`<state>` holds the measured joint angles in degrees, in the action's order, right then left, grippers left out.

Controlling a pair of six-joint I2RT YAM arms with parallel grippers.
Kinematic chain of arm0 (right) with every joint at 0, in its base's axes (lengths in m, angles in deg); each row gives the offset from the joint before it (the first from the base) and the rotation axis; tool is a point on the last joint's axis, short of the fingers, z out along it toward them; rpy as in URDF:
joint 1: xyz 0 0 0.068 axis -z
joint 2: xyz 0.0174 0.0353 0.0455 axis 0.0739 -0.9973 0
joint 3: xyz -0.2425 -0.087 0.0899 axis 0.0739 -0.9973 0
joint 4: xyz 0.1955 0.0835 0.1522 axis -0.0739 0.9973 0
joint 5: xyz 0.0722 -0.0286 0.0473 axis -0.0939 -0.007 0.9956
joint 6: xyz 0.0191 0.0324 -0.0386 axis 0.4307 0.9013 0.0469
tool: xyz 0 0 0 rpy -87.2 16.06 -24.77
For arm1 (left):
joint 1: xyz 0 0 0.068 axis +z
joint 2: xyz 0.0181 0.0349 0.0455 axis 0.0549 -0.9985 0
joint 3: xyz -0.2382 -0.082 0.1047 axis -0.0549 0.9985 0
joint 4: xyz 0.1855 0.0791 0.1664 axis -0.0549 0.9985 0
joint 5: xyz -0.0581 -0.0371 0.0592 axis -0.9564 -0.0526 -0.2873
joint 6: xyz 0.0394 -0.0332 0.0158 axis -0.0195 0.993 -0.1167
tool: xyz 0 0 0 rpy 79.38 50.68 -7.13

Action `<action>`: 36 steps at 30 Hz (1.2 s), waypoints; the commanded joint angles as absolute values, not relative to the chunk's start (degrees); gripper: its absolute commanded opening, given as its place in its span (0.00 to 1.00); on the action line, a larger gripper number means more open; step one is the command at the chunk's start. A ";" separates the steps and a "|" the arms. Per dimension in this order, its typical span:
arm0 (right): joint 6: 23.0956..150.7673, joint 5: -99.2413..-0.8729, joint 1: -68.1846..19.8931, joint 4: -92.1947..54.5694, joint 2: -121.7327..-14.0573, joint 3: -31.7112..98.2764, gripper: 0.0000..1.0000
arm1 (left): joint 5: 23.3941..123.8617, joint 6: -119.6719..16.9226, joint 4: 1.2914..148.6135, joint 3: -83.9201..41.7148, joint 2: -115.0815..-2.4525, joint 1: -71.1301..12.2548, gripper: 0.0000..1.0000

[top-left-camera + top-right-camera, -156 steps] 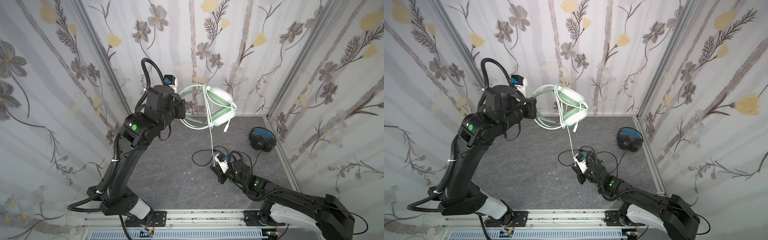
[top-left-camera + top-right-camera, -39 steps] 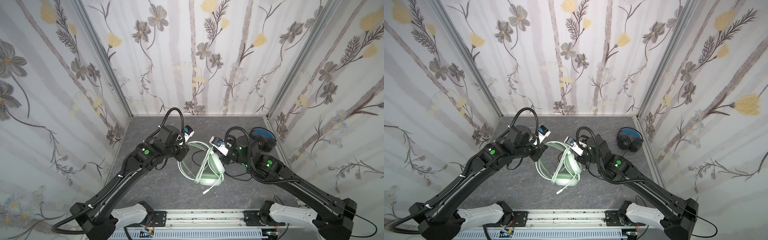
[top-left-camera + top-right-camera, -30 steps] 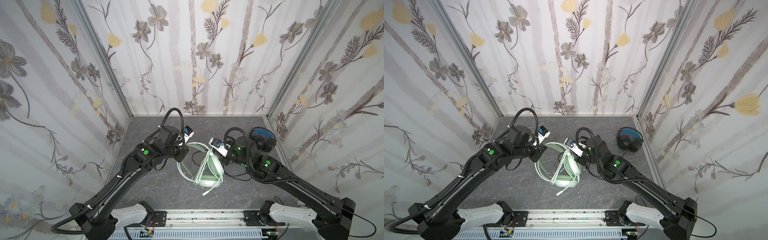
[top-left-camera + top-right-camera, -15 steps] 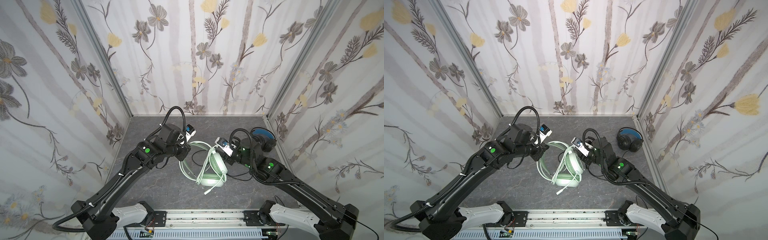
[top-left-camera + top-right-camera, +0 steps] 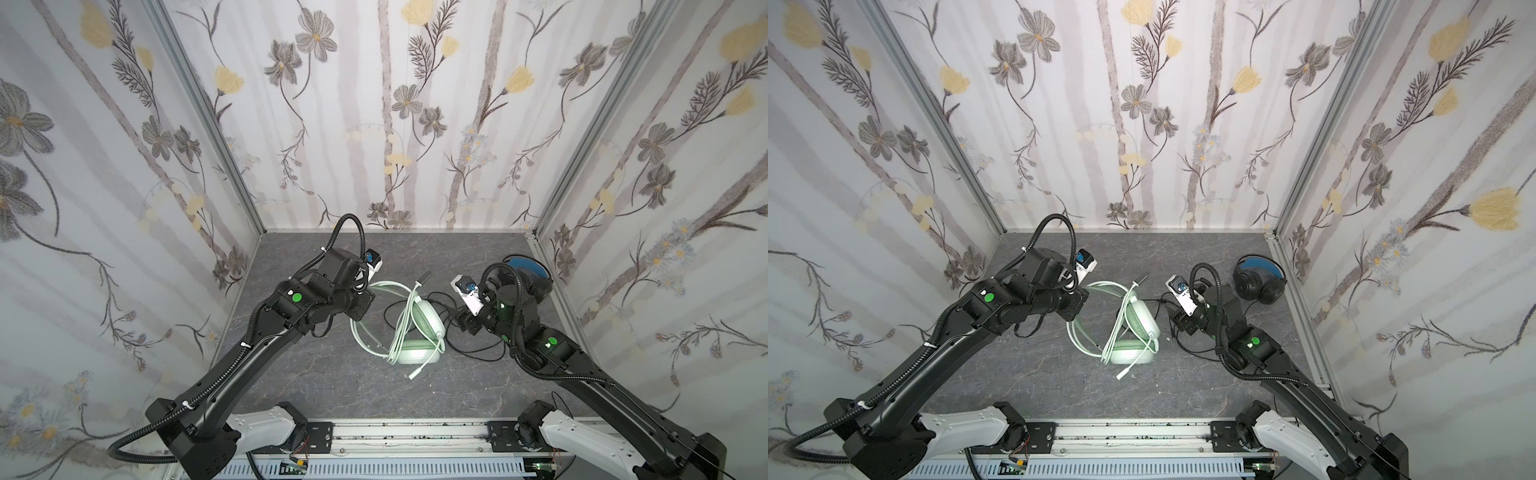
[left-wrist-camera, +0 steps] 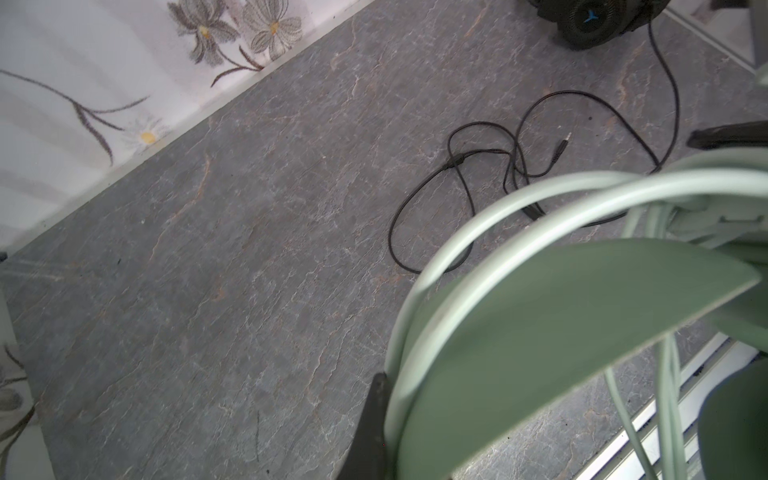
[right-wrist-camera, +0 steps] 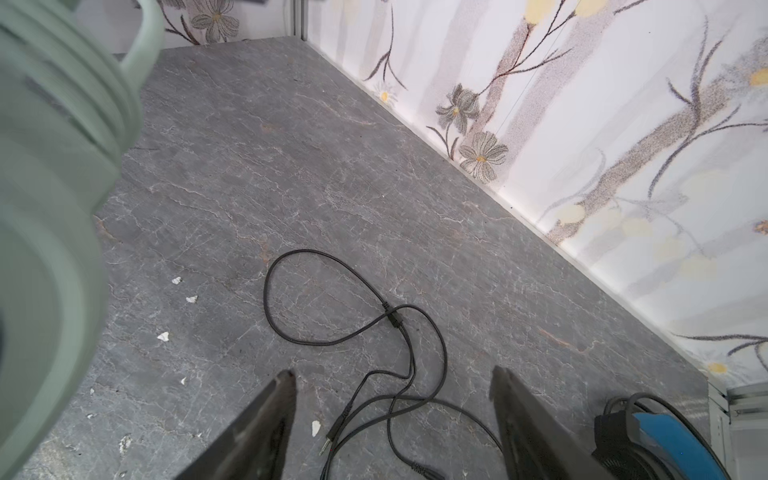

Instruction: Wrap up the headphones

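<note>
- The left jaws are closed on the thin double hoop of the pale mint-green over-ear headset (image 5: 428,326), on the side of it turned away from the black over-ear headset with the blue inner band (image 5: 1252,286).
- The right jaws stand wide and hold nothing. They hang between the two headsets, above loops of the thin black cable (image 7: 392,321).
- We find the mint-green headset held up above the grey stone-patterned table (image 5: 311,374), well apart from the black headset. Its whitish cable (image 5: 403,328) lies in several strands across the cups and band. The plug end trails loose on the side away from the black headset.
- We judge this headset light: hard plastic with soft pads. The hoop looks springy, so a grip there may let the cups swing. The strands look smooth and could slide off if the headset is tipped, and the loose end wants tucking in.
- The black headset sits in the table's corner. Its cable runs out toward the mint-green one in limp, tangled loops, not wound at all.
- We would take the black headset by its stiff headband, not the padded cups.
- We would take its cable near the plug or the small junction, where there is more to pinch. The cable is thin, floppy and flat on the table, so the jaws would need to close fully, and it may snag in its own loops.
</note>
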<state>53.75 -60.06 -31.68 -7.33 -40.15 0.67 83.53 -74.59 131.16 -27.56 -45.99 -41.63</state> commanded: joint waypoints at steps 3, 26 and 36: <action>58.32 -62.98 -31.41 -10.58 -39.04 0.06 0.82 | 86.09 -68.83 131.23 -25.15 -45.92 -39.67 0.00; 70.80 -73.03 -31.58 -5.57 -43.46 9.68 1.00 | 85.56 -61.16 111.10 -26.59 -70.13 -23.93 0.00; 68.77 -70.46 -31.55 -3.88 -45.38 13.48 1.00 | 82.06 -63.33 105.42 -42.14 -90.95 -21.34 0.00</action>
